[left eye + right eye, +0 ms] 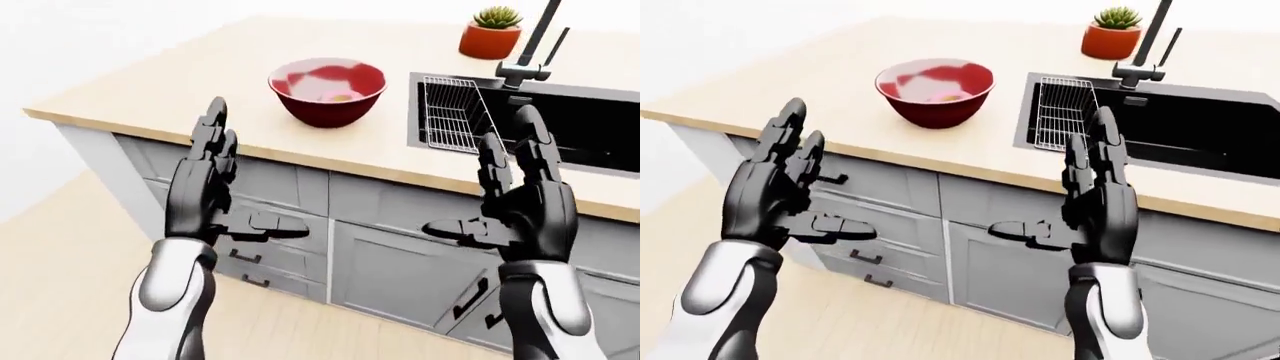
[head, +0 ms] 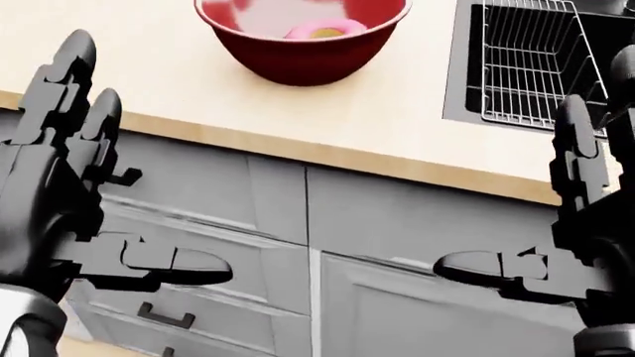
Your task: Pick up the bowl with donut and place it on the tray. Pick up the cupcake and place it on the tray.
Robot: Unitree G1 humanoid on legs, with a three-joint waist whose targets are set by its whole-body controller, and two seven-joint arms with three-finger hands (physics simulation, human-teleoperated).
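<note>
A red bowl [image 1: 328, 90] with a pink-iced donut [image 2: 325, 30] inside stands on the light wooden counter [image 1: 190, 82], left of the sink. No tray or cupcake shows in any view. My left hand [image 1: 240, 176] is raised below the counter's edge, down and left of the bowl, open with fingers upright and thumb pointing right. My right hand [image 1: 482, 176] is held up at the same height, lower right of the bowl and before the sink, open and empty. Neither hand touches the bowl.
A black sink [image 1: 590, 131] holds a wire rack [image 1: 450, 116], with a black faucet [image 1: 535, 41] above it. A potted succulent [image 1: 491, 31] stands at the counter's top right. Grey cabinet drawers and doors [image 1: 400, 262] run under the counter, above a wood floor [image 1: 60, 255].
</note>
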